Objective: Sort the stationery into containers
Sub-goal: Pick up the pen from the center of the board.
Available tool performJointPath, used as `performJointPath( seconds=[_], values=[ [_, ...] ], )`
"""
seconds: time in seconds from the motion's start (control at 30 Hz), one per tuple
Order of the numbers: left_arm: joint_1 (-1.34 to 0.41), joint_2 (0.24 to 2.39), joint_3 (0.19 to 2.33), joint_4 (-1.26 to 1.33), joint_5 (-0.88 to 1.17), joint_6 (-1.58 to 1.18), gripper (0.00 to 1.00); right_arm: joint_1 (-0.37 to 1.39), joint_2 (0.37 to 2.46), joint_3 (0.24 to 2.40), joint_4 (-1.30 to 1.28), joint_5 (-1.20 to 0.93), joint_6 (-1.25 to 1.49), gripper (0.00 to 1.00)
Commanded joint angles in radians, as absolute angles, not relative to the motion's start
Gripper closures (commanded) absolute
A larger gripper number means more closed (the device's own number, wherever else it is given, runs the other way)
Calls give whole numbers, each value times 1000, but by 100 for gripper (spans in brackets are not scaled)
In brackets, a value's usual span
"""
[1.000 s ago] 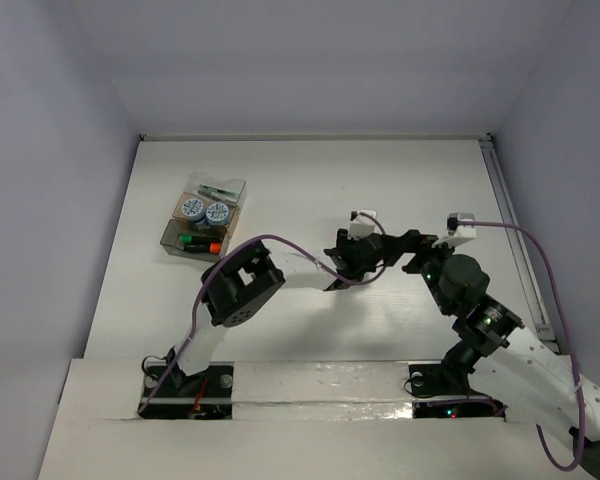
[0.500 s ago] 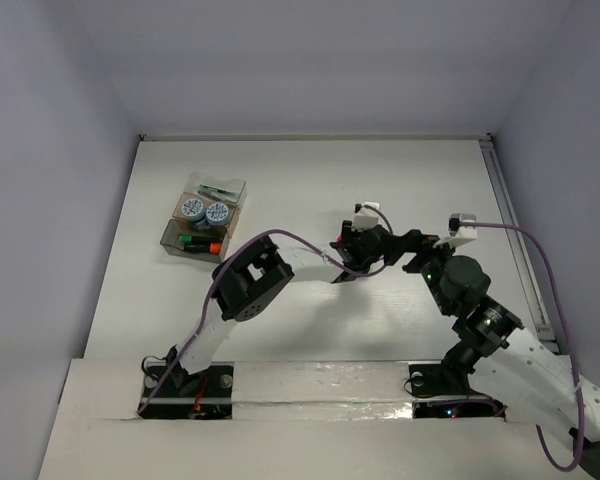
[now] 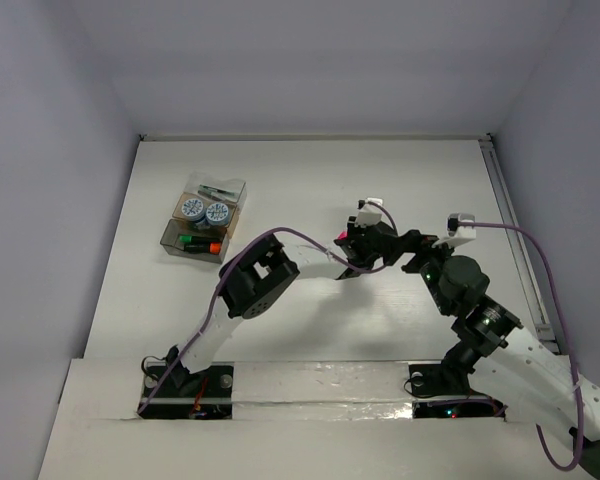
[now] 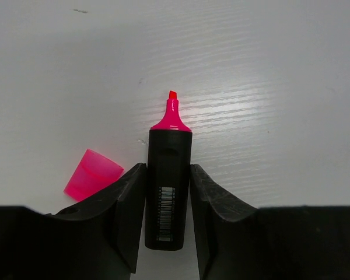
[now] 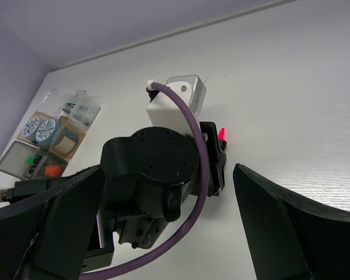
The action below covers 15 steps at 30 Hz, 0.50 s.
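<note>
My left gripper [image 4: 168, 167] is shut on a short black marker [image 4: 170, 146], whose bare pink tip points away from it just above the table. The marker's loose pink cap [image 4: 93, 174] lies on the table beside the left finger. In the top view this gripper [image 3: 352, 250] is at mid-table. My right gripper [image 5: 167, 169] is wide open and empty, its jaws standing either side of the left wrist; it also shows in the top view [image 3: 405, 245]. The clear containers [image 3: 202, 225] hold two blue-white discs [image 3: 204, 210], the orange and green markers [image 3: 198, 242] and the pens [image 3: 218, 190].
The two arms are close together at mid-table, and a purple cable [image 5: 189, 175] loops over the left wrist. The containers [image 5: 46, 140] stand at the far left. A rail [image 3: 515, 230] runs along the table's right edge.
My left gripper has moved a little to the right and away with the marker in it. A spot of pink now shows beside it. The right arm has not moved.
</note>
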<state>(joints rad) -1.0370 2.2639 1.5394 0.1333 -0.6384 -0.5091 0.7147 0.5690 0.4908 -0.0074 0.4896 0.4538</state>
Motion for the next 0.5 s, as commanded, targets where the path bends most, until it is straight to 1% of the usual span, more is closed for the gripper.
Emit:
performJointPath(
  seconds=[0.0,0.07,0.13,0.17,0.23,0.37,0.47],
  values=[
    [-1031,2313,1539,66,-607,-509,70,718,558,485,45,506,465,3],
    [-1031,2313,1534,67,-617,-508,79,718,555,488,41,508,466,3],
    [-1031,2307,1525,71,-620,-505,84,718,551,488,38,509,466,3],
    [-1031,2307,1522,74,-627,-503,91,718,545,488,38,511,466,3],
    [-1031,2298,1506,81,-635,-500,100,718,537,489,32,515,466,3],
    [-1031,2228,1441,177,-592,-479,100,718,523,489,29,526,465,3],
    [-1031,2131,1393,228,-566,-468,100,718,531,492,23,531,465,3]
  ],
)
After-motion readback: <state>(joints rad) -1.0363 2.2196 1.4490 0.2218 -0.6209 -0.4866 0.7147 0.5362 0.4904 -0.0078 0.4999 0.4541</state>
